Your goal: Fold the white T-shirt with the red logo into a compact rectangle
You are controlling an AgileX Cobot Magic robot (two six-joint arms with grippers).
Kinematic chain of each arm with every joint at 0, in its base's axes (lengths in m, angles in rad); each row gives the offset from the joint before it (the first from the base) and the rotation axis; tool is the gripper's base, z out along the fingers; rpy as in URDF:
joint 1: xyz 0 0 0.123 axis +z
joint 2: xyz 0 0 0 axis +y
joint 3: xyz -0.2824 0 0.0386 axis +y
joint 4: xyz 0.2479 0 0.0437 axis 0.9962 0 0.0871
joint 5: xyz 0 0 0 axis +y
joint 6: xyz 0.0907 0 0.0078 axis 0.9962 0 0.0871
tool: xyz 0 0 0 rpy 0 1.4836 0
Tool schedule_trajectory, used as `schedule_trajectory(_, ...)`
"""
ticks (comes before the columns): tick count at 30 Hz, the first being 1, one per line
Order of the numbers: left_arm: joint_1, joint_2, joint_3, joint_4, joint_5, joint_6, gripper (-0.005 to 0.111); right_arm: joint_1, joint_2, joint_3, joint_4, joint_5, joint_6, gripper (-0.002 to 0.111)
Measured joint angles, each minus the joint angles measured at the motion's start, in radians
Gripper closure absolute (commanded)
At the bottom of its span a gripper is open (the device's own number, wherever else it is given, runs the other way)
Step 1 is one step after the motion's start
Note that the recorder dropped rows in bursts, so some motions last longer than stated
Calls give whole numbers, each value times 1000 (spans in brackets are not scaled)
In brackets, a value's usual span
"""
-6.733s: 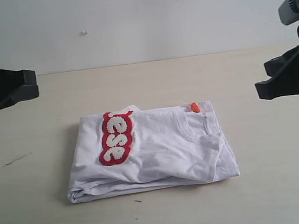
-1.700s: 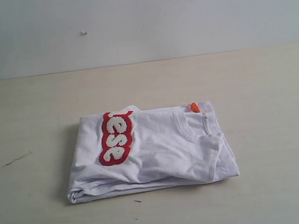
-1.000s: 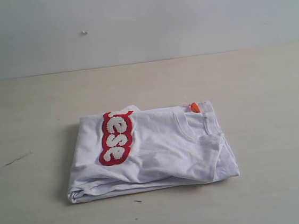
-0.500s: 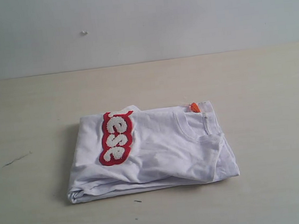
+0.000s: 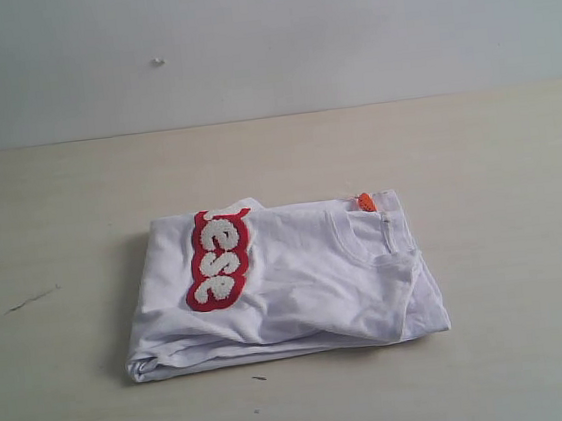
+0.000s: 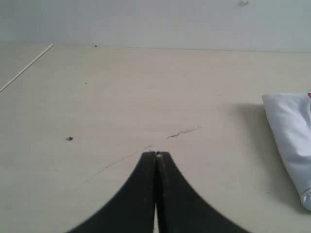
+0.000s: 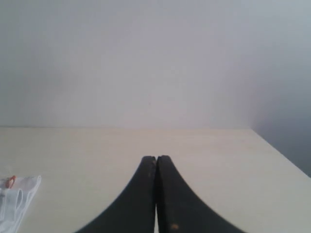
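White T-shirt (image 5: 299, 289) lies folded in a rough rectangle mid-table (image 5: 496, 148), red logo (image 5: 218, 259) on its left part showing only what looks like "ese", orange neck tag (image 5: 364, 201) at the far right corner. Left gripper (image 6: 156, 155) and right gripper (image 7: 156, 158) both pinched closed with nothing held, clear of the shirt and out of the exterior view.

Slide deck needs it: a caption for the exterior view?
White T-shirt folded into a rough rectangle on the table, red logo facing up.

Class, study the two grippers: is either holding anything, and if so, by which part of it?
Nothing is held. The left gripper and right gripper are both shut on nothing, clear of the white T-shirt, which lies folded on the table.
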Motion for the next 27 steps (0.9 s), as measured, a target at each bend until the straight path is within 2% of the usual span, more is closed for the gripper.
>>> schedule_trajectory(13,0,0,0,0,0,0,107,0,0,0,-67,223,77,108)
schedule_trajectory(27,0,0,0,0,0,0,107,0,0,20,-20,251,-93,108)
